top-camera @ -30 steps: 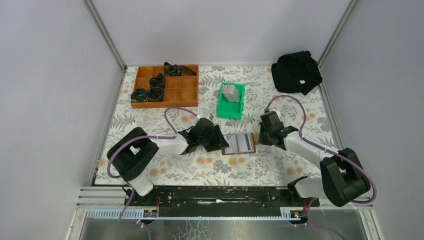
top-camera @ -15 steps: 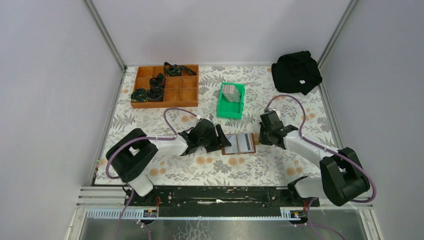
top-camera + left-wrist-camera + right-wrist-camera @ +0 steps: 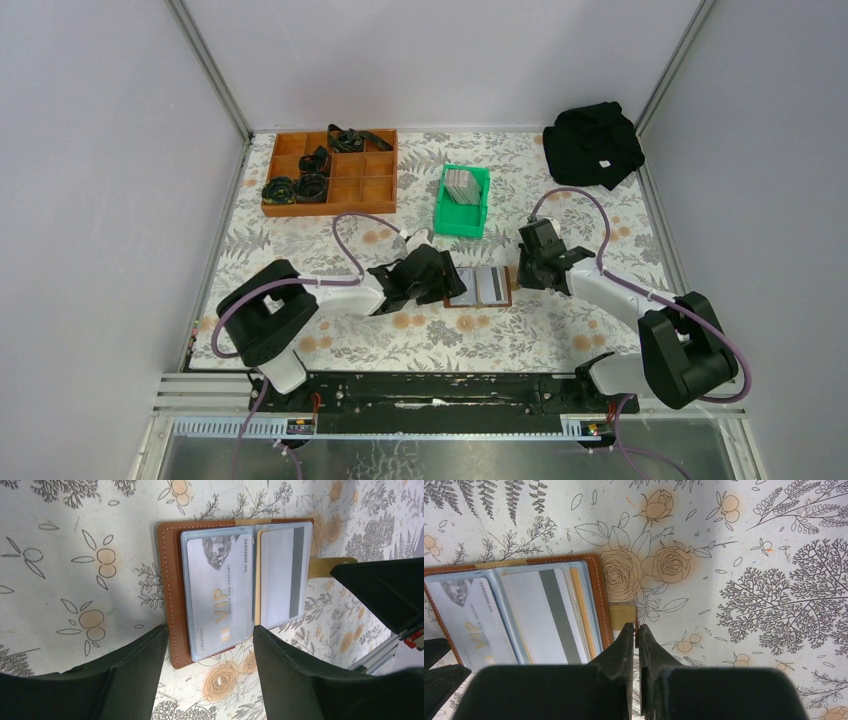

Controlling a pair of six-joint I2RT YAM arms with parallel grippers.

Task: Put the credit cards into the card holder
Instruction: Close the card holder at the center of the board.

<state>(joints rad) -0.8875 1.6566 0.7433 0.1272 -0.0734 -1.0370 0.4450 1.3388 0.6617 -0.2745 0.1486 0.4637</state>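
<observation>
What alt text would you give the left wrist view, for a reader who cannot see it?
An open brown leather card holder lies flat on a floral tablecloth, its clear sleeves holding a silver VIP card and a grey card with a dark stripe. The black left gripper stands open at one end.

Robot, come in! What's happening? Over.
Left gripper open at card holder. Right gripper shut on its tab. Holder open, cards inside. Nothing blocking.
</observation>
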